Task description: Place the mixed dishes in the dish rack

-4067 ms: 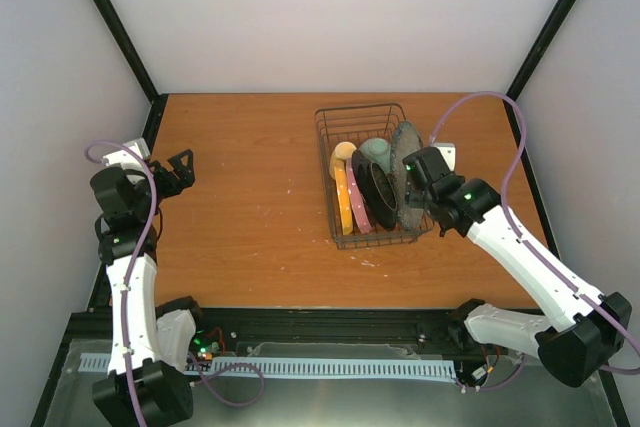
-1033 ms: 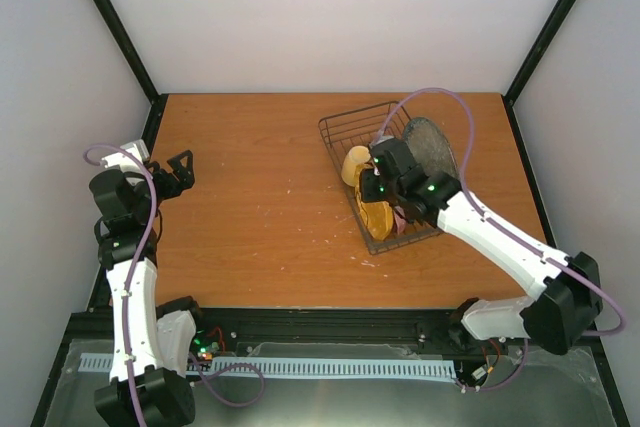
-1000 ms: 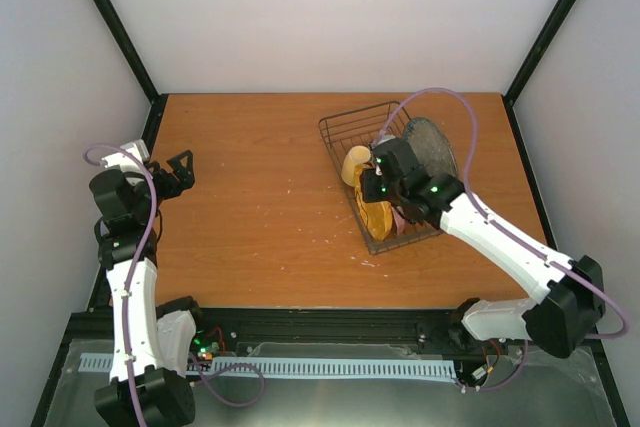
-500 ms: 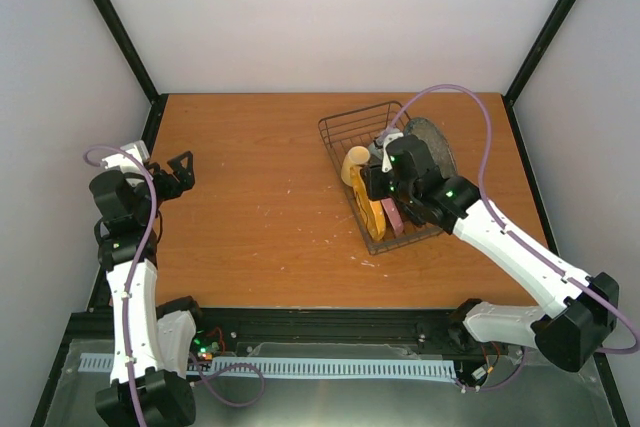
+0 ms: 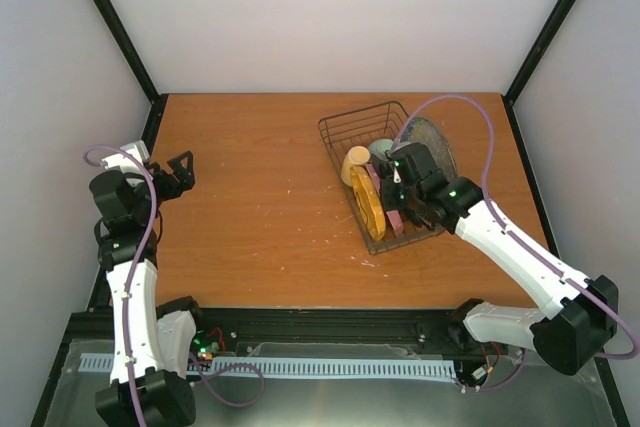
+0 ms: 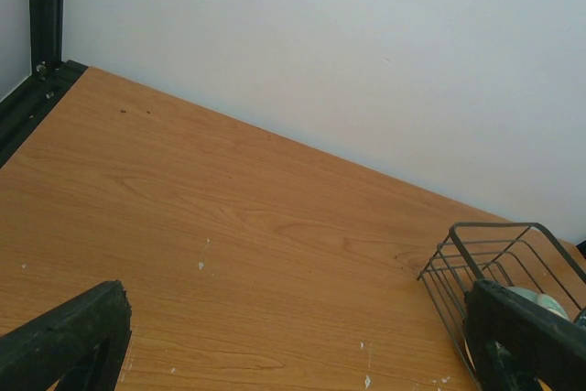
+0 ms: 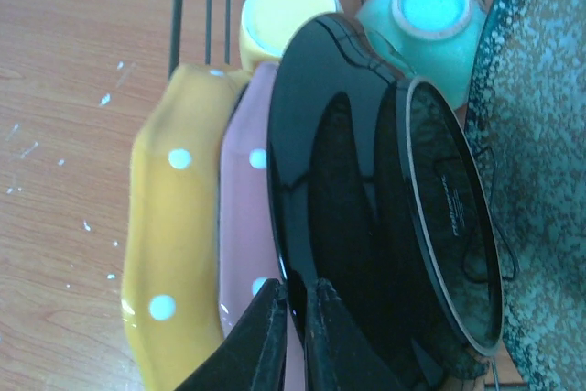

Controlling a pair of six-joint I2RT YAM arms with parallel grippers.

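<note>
Six task dishes, all inside the rectangular dish rack of thin dark wire (image 5: 357,111), toward the far right of the orange-brown wooden table (image 5: 250,207). On edge and packed side by side, left to right in the right wrist view: orange-yellow plate with pale dots (image 7: 169,226), pale pink dotted plate (image 7: 245,226), glossy black dish (image 7: 348,226), then the larger grey speckled plate (image 7: 545,135) leaning at the right side. At the far end, the yellow handled mug (image 7: 279,11) with its mouth toward the lens, and just beside it the small pale green bowl (image 7: 430,11) with its foot ring showing.

No longer square to the table edge as four seconds ago: near end of the rack swung rightward. Right gripper (image 7: 295,292) pulled back a little toward the right after reaching across the plates a second ago. Hangs now over the near rims of the pink and black dishes. Fingers nearly together, only a slit between them, the black rim running toward that slit. Impossible to tell whether pinching it or merely closed above it.

Left gripper (image 5: 180,169) well apart at the left edge, unmoved throughout, fingers spread wide, nothing between them.

Probably little left of the loading, with no dish on the bare wood. Likely remaining: release of anything pinched, a clean lift clear of the tightly packed plates, perhaps squaring the rack.
</note>
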